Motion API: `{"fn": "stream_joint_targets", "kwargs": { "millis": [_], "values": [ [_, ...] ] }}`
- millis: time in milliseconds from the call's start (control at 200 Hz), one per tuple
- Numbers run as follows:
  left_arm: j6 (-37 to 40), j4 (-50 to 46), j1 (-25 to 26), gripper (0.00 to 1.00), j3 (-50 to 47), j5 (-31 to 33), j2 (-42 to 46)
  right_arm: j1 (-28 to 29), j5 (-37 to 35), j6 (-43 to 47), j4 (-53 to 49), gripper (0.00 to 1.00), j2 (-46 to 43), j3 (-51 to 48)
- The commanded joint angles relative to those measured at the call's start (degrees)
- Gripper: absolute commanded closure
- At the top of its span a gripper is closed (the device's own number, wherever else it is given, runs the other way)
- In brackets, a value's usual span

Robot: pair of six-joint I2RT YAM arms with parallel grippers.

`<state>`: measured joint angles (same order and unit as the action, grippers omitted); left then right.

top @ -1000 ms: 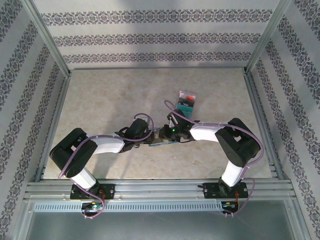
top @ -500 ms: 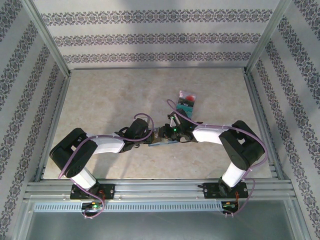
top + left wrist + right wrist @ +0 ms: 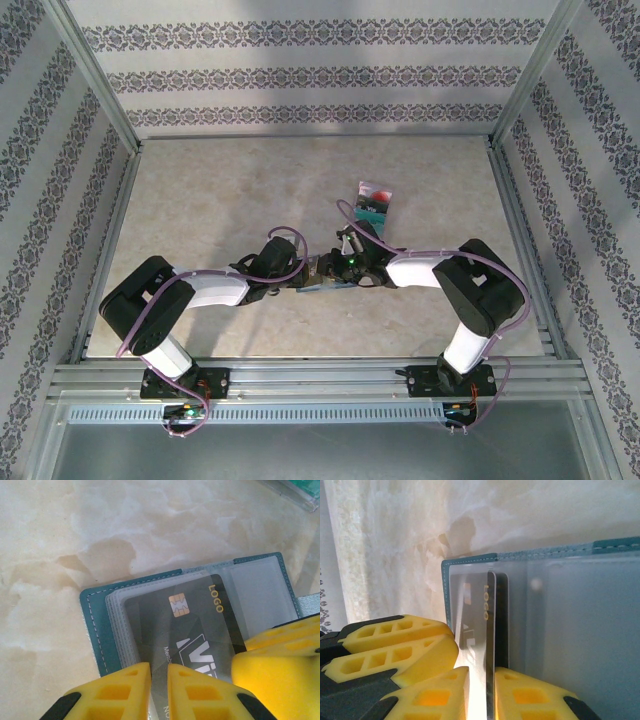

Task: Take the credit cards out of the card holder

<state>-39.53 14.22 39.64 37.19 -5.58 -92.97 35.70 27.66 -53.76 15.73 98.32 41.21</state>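
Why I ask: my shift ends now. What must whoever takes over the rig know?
Left gripper: shut, apparently clamping the card holder at its near edge.
Right gripper: closing on the dark card, edge-on.
Dark card: still largely inside the holder.
Done: red and teal loose cards lie on the table beyond the holder.
To do: pull the dark card free and set it down; cannot tell whether other pockets hold more.

I see beige marbled tabletop point(image 3: 220, 200), striped floral-patterned walls point(image 3: 300, 75) on three sides, aluminium frame rails point(image 3: 320, 375) along near edge; light even.
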Motion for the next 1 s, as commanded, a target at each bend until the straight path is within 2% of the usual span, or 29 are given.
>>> {"fn": "stream_joint_targets", "kwargs": {
  "millis": [0,165,640,994],
  "values": [
    [0.0,-3.0,-0.6,0.82,-1.4,0.7,0.0,-0.8,1.8,-0.6,3.7,0.80,-0.6,-1.1],
    [0.6,-4.7,-0.6,0.76,-0.8,1.9,0.4,-1.4,2.4,-0.8,5.2,0.83,-1.6,-2.5],
    [0.8,-5.5,-0.6,0.76,-0.4,1.9,0.5,-1.7,4.6,-3.5,11.9,0.90,-0.5,-4.3],
    [1.2,-7.1,-0.6,0.73,0.0,3.2,1.5,-3.1,3.0,-2.6,11.2,0.92,-1.6,-6.6]
  ]
}}
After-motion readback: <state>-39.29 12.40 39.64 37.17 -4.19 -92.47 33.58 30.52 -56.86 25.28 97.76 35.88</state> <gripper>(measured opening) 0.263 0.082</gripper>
